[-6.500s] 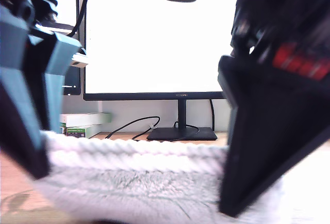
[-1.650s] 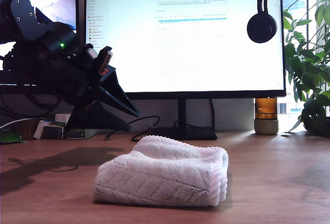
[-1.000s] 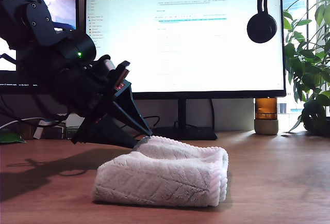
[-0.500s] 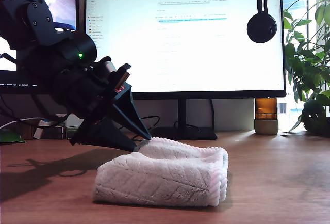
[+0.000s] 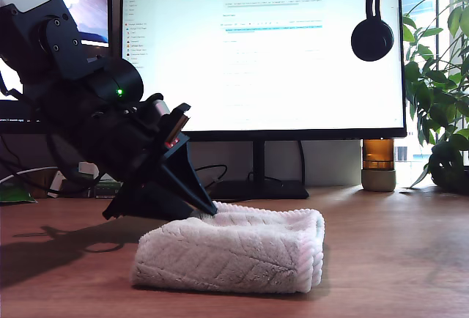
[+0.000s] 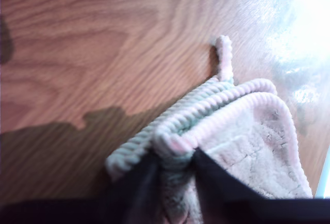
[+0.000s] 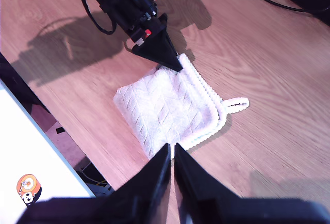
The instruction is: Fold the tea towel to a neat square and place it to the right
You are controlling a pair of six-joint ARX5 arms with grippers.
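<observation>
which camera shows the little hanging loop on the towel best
The second wrist view: the loop sticks out whole from the folded towel onto bare wood. The first wrist view shows it too, blurrier and edge-on. The exterior view hides it behind the towel.

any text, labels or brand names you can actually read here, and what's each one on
None can be read.
Monitor: lines of on-screen text, too small and washed out.
Monitor's lower bezel: a small brand mark, too blurred.
Boxes behind the arm in the exterior view: print too small.
Round orange sticker in the second wrist view: a graphic, no legible words.
Tea towel: no label visible.
</observation>
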